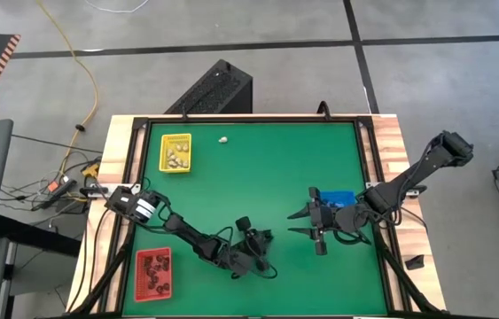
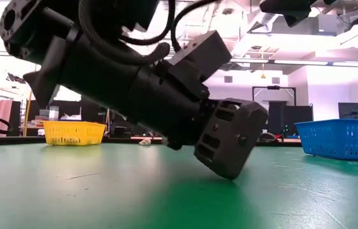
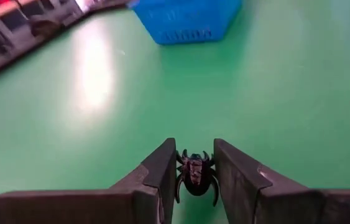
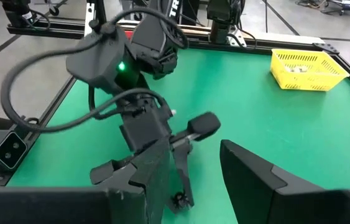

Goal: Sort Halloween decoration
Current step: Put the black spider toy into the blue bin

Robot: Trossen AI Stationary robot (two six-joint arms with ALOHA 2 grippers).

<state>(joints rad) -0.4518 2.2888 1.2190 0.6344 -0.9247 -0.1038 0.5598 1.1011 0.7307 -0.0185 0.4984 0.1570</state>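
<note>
A black spider-shaped trinket (image 3: 195, 175) of the Halloween decoration sits between the fingers of my left gripper (image 3: 195, 155), which is shut on it near the table's front middle (image 1: 265, 251). A whitish trinket (image 1: 223, 140) lies alone on the green mat at the far side. My right gripper (image 1: 303, 223) hovers open and holds nothing, in front of the blue tray (image 1: 336, 196). More whitish trinkets lie in the yellow tray (image 1: 175, 152), and dark ones in the red tray (image 1: 153, 272). My left gripper pinches the black spider's body (image 3: 194, 180) between its two fingers, with the legs sticking out around the inner faces. The fingers reach nearly level, slanting a little down, and point toward the blue tray. The spider is close above the mat; I cannot tell whether it is clear of it.
Yellow tray at the far left, red tray at the near left, blue tray (image 3: 187, 20) at the right under my right arm. The green mat (image 1: 258, 177) between them is open. A raised black frame (image 1: 249, 119) borders the mat.
</note>
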